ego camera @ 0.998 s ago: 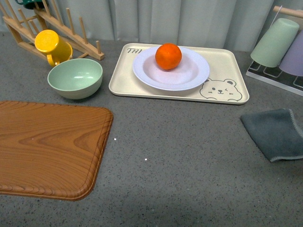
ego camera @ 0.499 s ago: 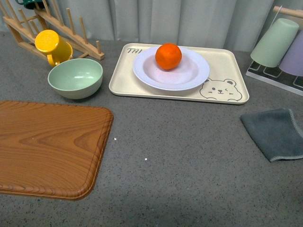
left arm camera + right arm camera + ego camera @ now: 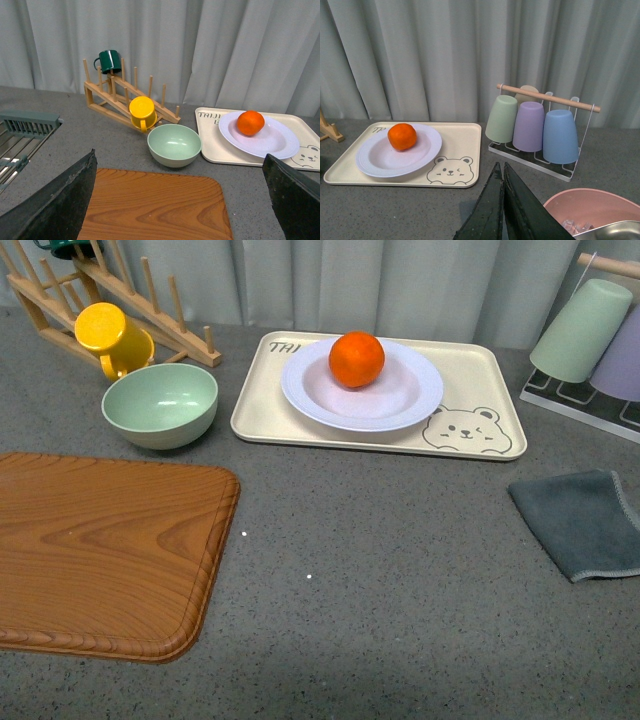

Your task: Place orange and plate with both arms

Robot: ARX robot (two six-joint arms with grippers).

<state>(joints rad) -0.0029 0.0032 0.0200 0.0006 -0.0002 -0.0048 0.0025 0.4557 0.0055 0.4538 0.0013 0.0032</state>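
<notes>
The orange (image 3: 356, 359) rests in the white plate (image 3: 405, 405), which sits on the beige bear tray (image 3: 475, 375) at the back of the counter. Both also show in the left wrist view as the orange (image 3: 250, 123) on the plate (image 3: 280, 145), and in the right wrist view as the orange (image 3: 402, 136) on the plate (image 3: 375, 162). Neither arm appears in the front view. My left gripper (image 3: 180, 200) is open, its dark fingers far apart above the wooden board, well short of the tray. My right gripper (image 3: 502, 200) is shut with nothing in it, to the right of the tray.
A wooden cutting board (image 3: 95, 555) lies front left. A pale green bowl (image 3: 160, 405), a yellow mug (image 3: 110, 338) and a wooden rack (image 3: 120, 300) stand back left. A grey cloth (image 3: 585, 520) and a cup rack (image 3: 590, 340) are right. A pink basin (image 3: 590, 210) sits near my right gripper.
</notes>
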